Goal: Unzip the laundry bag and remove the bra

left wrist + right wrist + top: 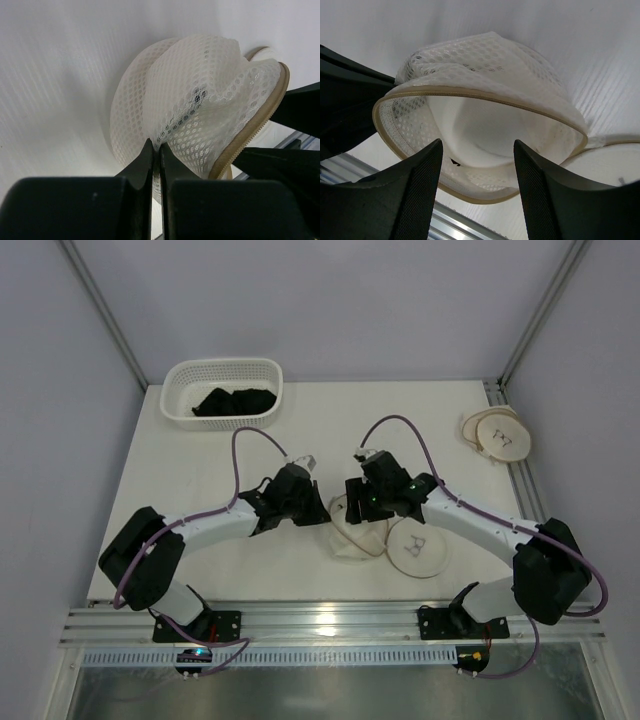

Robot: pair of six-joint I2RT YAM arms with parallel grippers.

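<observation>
The laundry bag (350, 538) lies between my two grippers in the middle of the table. Its cream mesh (200, 100) is lifted and its brown-trimmed zip rim (470, 92) gapes open. My left gripper (156, 150) is shut on a fold of the mesh and holds it up; in the top view this gripper (318, 502) is at the bag's left edge. My right gripper (477, 142) is open at the bag's mouth, both fingertips over the opening. Inside the bag lies a smooth white cup, the bra (485, 125), with a small dark bit by its edge.
A white lattice basket (222, 392) holding black cloths (235, 401) stands at the back left. A second round pouch (418, 550) lies just right of the bag. A third (497, 435) lies at the back right edge. Aluminium rails (330, 625) run along the near edge.
</observation>
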